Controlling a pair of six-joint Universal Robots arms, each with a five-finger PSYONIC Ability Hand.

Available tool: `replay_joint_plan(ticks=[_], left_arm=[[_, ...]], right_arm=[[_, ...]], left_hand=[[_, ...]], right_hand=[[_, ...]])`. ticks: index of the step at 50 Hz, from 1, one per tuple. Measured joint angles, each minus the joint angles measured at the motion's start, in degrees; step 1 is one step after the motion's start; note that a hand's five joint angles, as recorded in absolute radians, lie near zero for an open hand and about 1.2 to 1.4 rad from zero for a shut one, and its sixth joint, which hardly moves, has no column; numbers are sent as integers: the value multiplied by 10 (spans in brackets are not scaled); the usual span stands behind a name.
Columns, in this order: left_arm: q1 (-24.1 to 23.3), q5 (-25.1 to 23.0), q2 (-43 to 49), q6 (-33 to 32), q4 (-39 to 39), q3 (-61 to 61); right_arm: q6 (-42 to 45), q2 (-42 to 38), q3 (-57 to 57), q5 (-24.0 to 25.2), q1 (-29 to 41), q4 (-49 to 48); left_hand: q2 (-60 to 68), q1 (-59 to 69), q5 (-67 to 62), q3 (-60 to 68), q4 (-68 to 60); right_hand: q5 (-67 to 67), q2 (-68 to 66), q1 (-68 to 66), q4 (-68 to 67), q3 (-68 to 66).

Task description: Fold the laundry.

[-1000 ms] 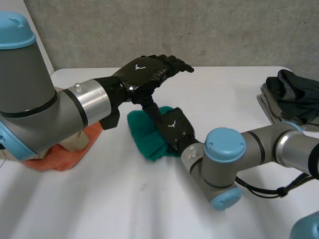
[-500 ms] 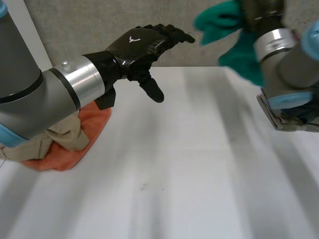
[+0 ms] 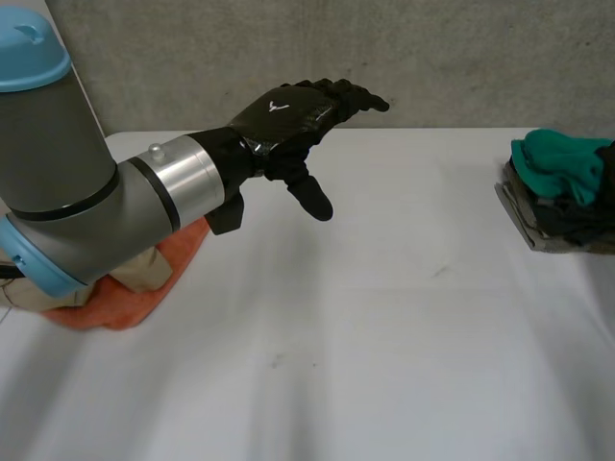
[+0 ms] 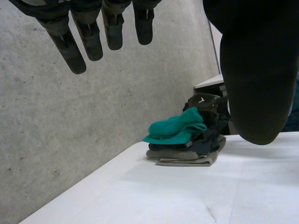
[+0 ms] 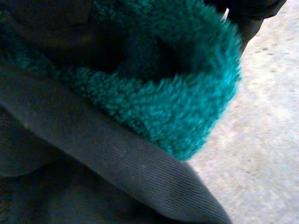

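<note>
Left hand (image 3: 288, 120) is up in the air over the white table (image 3: 384, 336), at about 11 o'clock from the table's middle. It is black and shiny, and it is relaxed with nothing in it: the long fingers (image 4: 70, 46) are straight and spread out, and the fat round thumb (image 4: 252, 84) hangs down. Its arm is a thick grey tube with a silver ring and a light-blue cap. The green cloth (image 3: 550, 165) is at 3 o'clock, at the table's edge, on top of a pile of folded clothes (image 3: 562, 226). The green cloth is fluffy, like a teddy bear, and it is bunched up in a soft lump. The clothes under it are dark and grey and lie flat in layers. Right up close, one dark grey cloth (image 5: 93, 149) has thin lines running along it. The right hand (image 4: 204, 99) is at the pile, touching the green cloth, but I cannot tell if it is holding the cloth or has let go. At 9 o'clock, under the left arm, lies a crumpled orange towel (image 3: 144, 298) with a tan cloth (image 3: 144, 274) on it. Behind the table is a rough grey wall (image 3: 461, 58).
</note>
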State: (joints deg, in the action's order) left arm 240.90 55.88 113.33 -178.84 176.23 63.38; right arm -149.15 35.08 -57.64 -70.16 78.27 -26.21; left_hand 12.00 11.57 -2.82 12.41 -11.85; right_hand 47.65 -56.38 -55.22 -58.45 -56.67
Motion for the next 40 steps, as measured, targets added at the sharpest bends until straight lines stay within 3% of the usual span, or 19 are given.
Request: replay_joint_plan(ticks=[4, 7, 15, 20, 29, 35, 39, 40], left_arm=[[-2, 0, 0, 0, 0, -2], [-3, 0, -1, 0, 0, -3], [-17, 3, -8, 0, 0, -5], [-23, 8, -15, 0, -1, -1], [-27, 16, -40, 6, 2, -5], [-28, 63, -67, 39, 23, -40], [-12, 136, -97, 65, 40, -65], [-3, 158, -105, 69, 43, -70]], right_arm=[[22, 16, -24, 11, 1, 0], [28, 41, -40, 6, 2, 0], [30, 153, -101, -50, 2, 28], [34, 237, -126, -115, -20, 109], [69, 300, -39, -198, -95, 222], [53, 322, 18, -201, -49, 175], [22, 354, 4, -169, 15, 120], [6, 371, -18, -142, 49, 95]], left_hand=[[0, 0, 0, 0, 0], [0, 0, 0, 0, 0], [0, 0, 0, 0, 0], [0, 0, 0, 0, 0], [0, 0, 0, 0, 0], [0, 0, 0, 0, 0], [0, 0, 0, 0, 0], [0, 0, 0, 0, 0]], right_hand=[[-305, 356, 320, 355, 352], [-388, 433, 377, 452, 438], [-448, 439, 418, 461, 445], [-448, 439, 419, 461, 445], [-448, 439, 418, 461, 445], [-448, 439, 418, 461, 445], [-448, 439, 418, 461, 445], [-448, 439, 419, 461, 445]])
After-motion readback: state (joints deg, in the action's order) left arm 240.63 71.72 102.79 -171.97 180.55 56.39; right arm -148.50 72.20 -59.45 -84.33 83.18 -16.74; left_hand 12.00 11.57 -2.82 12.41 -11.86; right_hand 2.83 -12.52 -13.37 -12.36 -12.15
